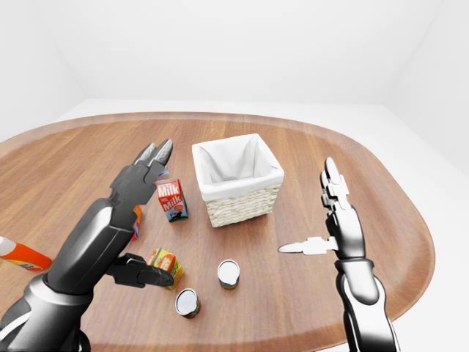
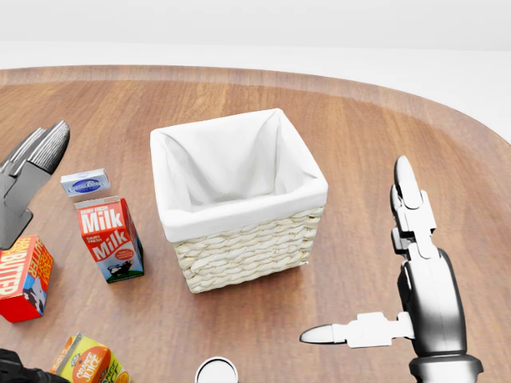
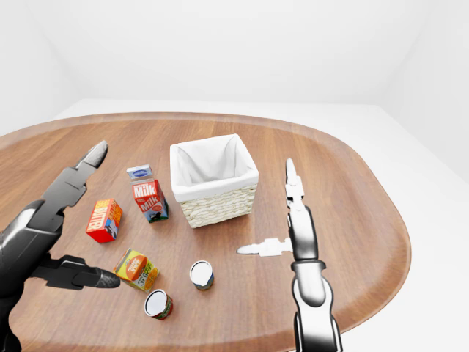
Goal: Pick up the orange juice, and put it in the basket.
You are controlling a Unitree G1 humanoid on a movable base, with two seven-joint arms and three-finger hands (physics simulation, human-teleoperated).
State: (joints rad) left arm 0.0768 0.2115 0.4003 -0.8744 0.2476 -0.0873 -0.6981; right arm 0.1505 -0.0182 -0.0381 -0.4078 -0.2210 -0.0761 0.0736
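Broad oval wooden table (image 3: 344, 191) spread under everything, white floor beyond its rim.

White-lined wicker basket (image 3: 214, 180) up and to the left of the right hand (image 3: 289, 220) in the right-eye view, well apart from it, upright and with nothing in it.

Left hand (image 3: 62, 235) open, long fingers (image 3: 88, 161) stretched toward the top of the view, thumb (image 3: 84, 279) jutting rightward low down. Right hand likewise open, fingers straight up, thumb pointing left, holding nothing.

Milk carton (image 3: 149, 199) upright, right of the left hand's fingers and just left of the basket. Red butter box (image 3: 104, 220) between the left hand's fingers and thumb, apart from both. Small blue-and-white box (image 3: 139, 172) just above the milk carton.

Orange juice carton (image 3: 138, 269) lying on the table just right of the left thumb's tip, near it but touch not certain.

Two tins below the basket, right of the orange juice carton: white-topped can (image 3: 201, 274) and red-labelled can (image 3: 158, 303). Orange-and-white bottle (image 1: 22, 254) lying at the far left of the left-eye view, beside the left forearm.
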